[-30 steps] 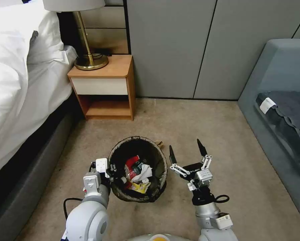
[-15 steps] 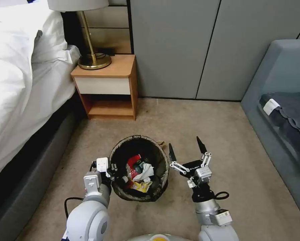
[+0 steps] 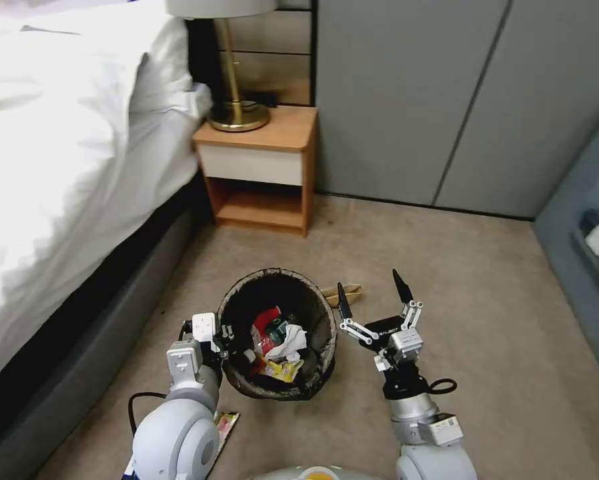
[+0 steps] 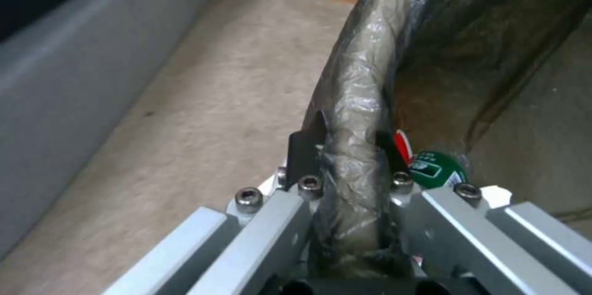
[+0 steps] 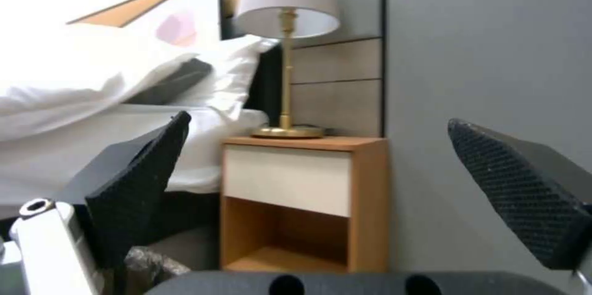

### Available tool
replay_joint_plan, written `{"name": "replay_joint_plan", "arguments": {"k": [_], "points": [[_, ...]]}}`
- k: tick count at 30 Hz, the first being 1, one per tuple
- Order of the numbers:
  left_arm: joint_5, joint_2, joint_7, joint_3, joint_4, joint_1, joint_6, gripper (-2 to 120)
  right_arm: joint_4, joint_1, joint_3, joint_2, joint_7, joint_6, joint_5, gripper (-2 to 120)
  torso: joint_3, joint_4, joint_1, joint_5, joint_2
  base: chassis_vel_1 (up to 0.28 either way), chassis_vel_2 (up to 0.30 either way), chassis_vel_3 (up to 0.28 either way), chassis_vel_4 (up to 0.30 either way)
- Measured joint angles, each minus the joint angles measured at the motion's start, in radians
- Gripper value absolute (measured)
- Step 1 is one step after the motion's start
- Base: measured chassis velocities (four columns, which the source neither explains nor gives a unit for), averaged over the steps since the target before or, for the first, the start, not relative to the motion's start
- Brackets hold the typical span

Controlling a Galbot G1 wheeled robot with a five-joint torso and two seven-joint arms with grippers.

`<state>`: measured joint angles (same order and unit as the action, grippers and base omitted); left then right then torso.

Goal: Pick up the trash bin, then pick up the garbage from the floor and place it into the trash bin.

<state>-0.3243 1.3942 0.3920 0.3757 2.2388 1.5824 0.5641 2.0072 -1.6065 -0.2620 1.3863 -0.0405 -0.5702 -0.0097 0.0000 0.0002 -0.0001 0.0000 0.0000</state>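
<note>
I have the left gripper [image 3: 227, 335] clamped on the near-left rim of the trash bin [image 3: 277, 333], and the tan paper piece [image 3: 343, 293] lies crosswise just ahead of my empty, wide-open right gripper [image 3: 369, 295], the nearer arm.

A wooden nightstand [image 3: 263, 175] with a white drawer front stands beside a white-sheeted bed [image 3: 66, 167]. A brass-stemmed lamp [image 3: 236, 100] rests on it. Grey wall panels [image 3: 413, 100] stand behind beige carpet [image 3: 486, 320].

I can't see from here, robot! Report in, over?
Left gripper clamped on trash bin rim. Right gripper open, empty, beside bin. Tan paper on floor behind bin; wrapper near left arm.
</note>
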Motion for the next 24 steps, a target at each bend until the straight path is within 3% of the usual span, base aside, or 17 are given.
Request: {"name": "replay_joint_plan", "arguments": {"k": [24], "points": [[0.008, -0.001, 0.001, -0.004, -0.002, 0.008, -0.011, 0, 0.027, 0.071, -0.007, -0.020, -0.011, 0.055, 0.040, 100, 0.000, -0.0002, 0.000, 0.0000, 0.000, 0.012, 0.014, 0.014, 0.016]]}}
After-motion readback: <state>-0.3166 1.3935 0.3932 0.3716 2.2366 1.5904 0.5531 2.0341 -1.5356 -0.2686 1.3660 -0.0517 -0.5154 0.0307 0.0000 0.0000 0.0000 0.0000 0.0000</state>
